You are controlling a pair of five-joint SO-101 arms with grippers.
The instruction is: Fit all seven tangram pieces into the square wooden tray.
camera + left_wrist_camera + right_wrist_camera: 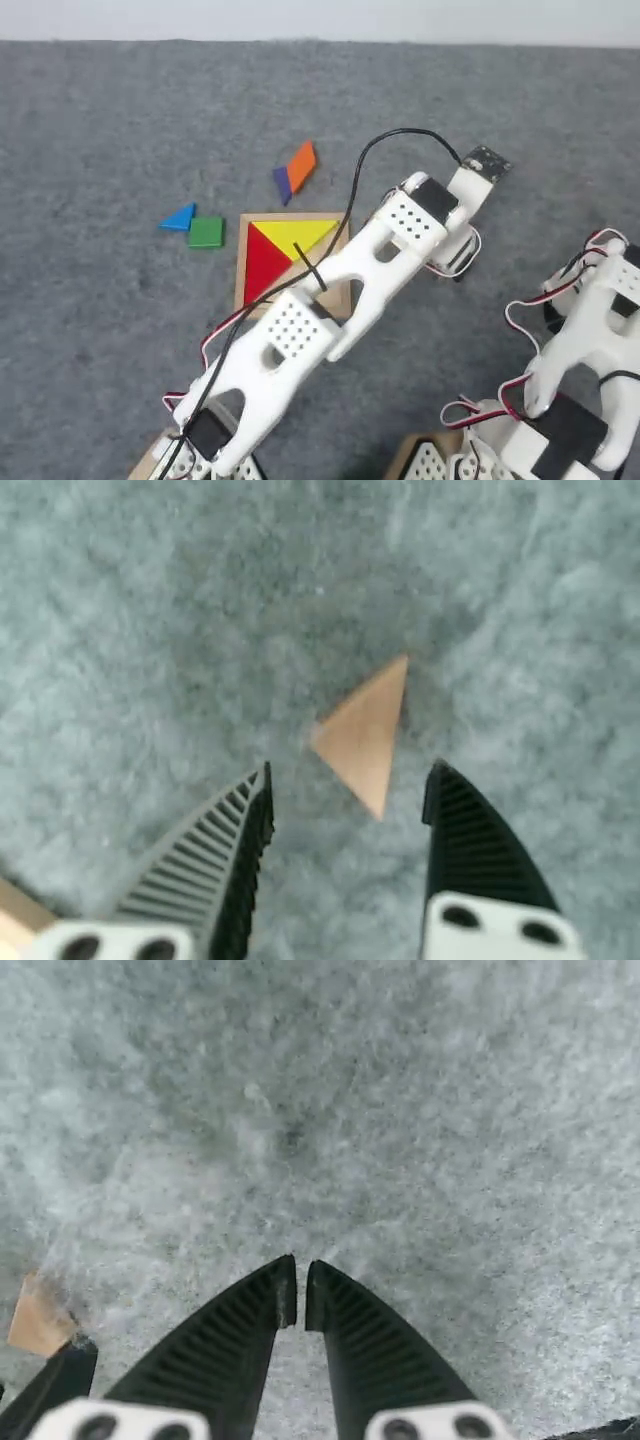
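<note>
Tan triangle (362,738): light, stiff, we judge; pinch across edges. Left fingers (235,840) spread, empty; right fingers (245,1315) closed, empty.

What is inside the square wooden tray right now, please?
A yellow triangle and a red triangle lie inside the tray. The left arm crosses above the rest of it, so whatever lies there is covered.

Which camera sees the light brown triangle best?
The left wrist view: the whole light brown triangle lies by the open left gripper. The right wrist view catches one corner; from high, an arm hides it.
</note>
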